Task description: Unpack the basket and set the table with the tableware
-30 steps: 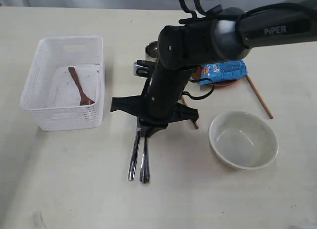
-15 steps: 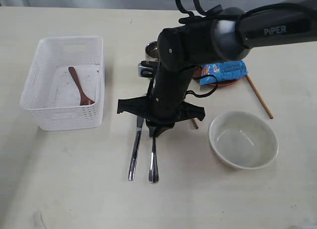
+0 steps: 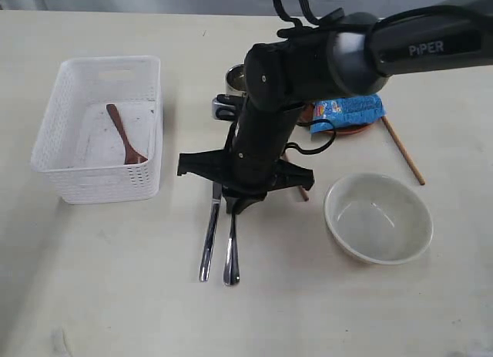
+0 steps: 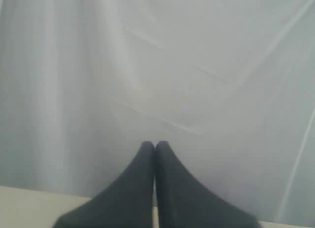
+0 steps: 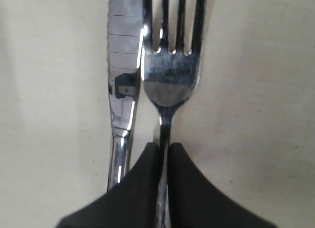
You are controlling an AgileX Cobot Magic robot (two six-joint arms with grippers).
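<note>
Steel fork pinched between right fingers, seen from the wrist and the exterior; left fingers pressed together.

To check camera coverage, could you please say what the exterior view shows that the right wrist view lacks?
Exterior only: white lattice plastic basket holding a dark brown wooden spoon, off-white round bowl, blue snack bag. Right wrist only: the tines of the steel fork and the right hand shut on its neck. Both: fork beside steel knife on the cream table.

The right arm reaches down, right gripper pinched almost closed — left gripper pressed fully together.
</note>
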